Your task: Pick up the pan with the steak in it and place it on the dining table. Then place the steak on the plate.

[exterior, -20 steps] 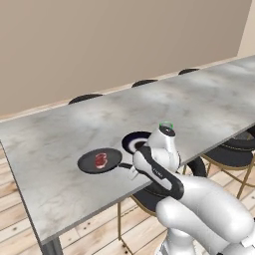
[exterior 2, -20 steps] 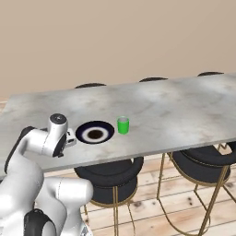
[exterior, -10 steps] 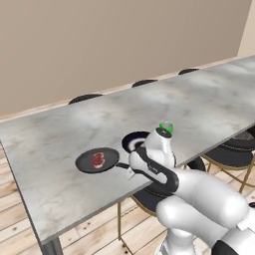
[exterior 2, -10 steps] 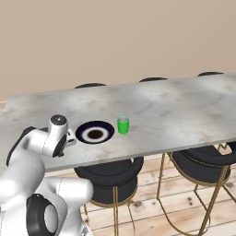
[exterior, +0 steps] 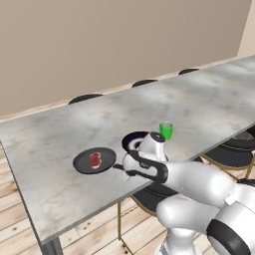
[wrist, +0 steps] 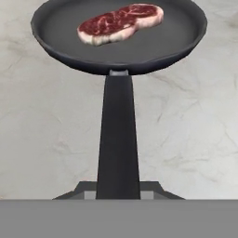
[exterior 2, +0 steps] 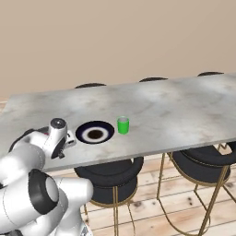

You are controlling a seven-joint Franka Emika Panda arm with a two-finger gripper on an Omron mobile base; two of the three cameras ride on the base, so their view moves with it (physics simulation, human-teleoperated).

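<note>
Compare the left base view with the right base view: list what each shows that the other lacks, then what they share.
Left base view alone: the round black frying pan holding the reddish-brown steak, on the table. Right base view alone: gold-legged black stools in full beneath the table. Both: the grey-white marble dining table, the navy-rimmed, dark-centred plate, the small green cup and the white arm.

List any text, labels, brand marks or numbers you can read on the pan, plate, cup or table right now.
None: nothing readable stands anywhere.
The pan and its handle are plain black, and the steak bears only marbling.
The plate has a dark rim and no lettering.
The green cup is unmarked.
The dining table shows only marble veining.
</note>
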